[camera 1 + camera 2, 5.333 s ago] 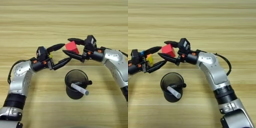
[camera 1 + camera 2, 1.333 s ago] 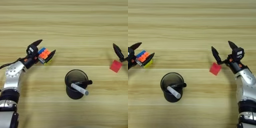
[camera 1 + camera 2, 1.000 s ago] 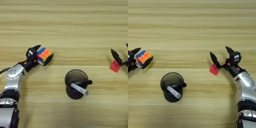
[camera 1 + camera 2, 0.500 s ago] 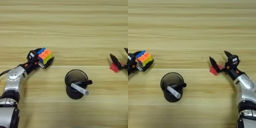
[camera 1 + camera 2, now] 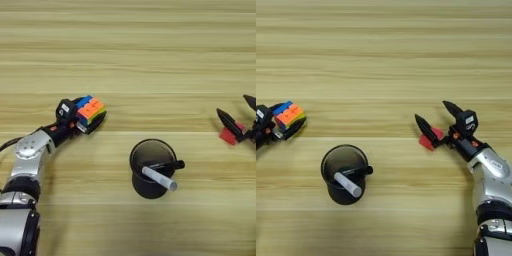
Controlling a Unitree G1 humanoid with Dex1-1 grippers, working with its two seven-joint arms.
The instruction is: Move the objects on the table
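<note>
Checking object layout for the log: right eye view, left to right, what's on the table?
left gripper with the blue-orange-yellow block → black cup holding marker and pen → red cube → right gripper, open with one finger over the cube.

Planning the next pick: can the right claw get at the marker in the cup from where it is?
Probably yes. The right claw stands open with one finger over the red cube, and bare table lies between it and the cup. The marker leans out over the rim.

Blue, orange and yellow block (image 5: 90, 108) at left; small red cube (image 5: 428, 138) at right; black cup (image 5: 151, 167), grey-white marker (image 5: 159, 178); tan, pale-striped table (image 5: 150, 50).
</note>
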